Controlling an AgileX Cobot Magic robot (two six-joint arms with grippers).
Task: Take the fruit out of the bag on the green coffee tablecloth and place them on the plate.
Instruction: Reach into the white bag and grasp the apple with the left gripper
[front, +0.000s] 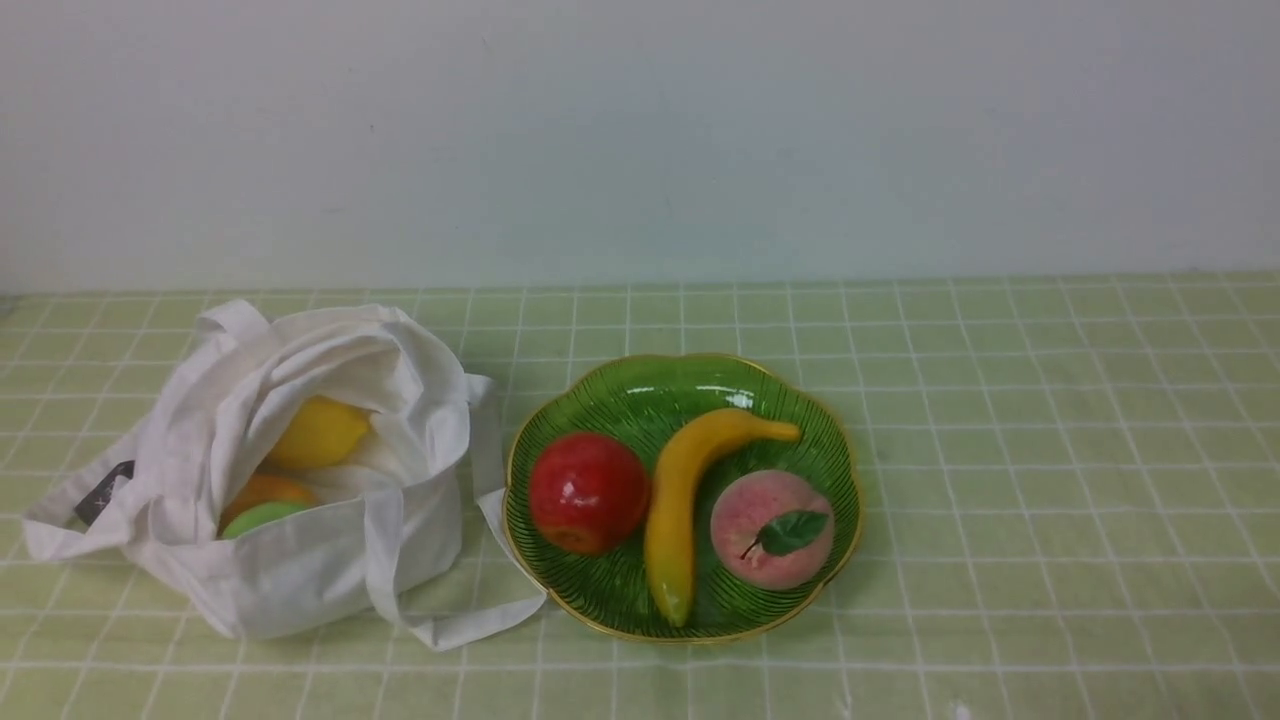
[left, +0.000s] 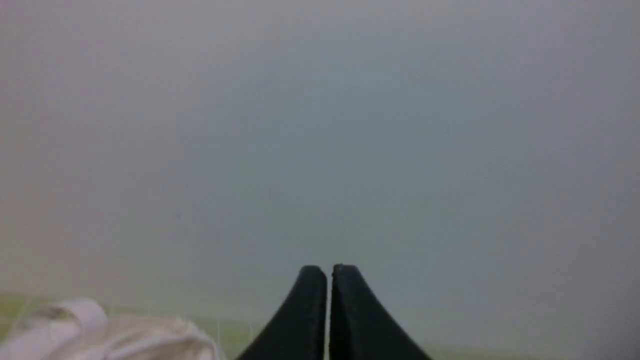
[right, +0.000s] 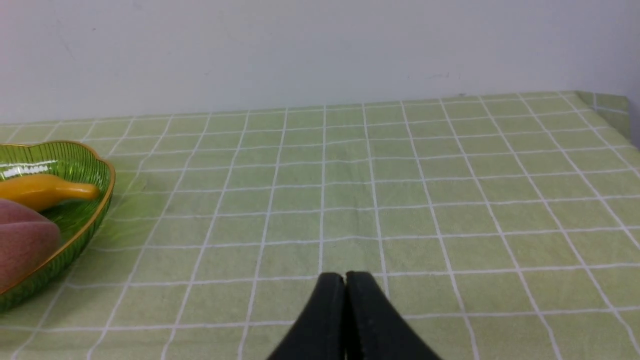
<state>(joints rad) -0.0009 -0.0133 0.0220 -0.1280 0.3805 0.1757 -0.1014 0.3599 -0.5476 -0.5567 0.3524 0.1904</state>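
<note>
Lemon, orange fruit and green fruit lie inside the white cloth tote, its mouth gaping, probably for easy reach, while left claw and right claw are clenched on nothing, seemingly parked clear.

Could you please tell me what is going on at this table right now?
Nothing is being handled: the left gripper and right gripper both have their jaws closed on nothing. The job is moving fruit from the white cloth bag to the green plate. A red apple, a banana and a pink peach lie on the plate, while a lemon, an orange fruit and a green one are in the bag.
</note>
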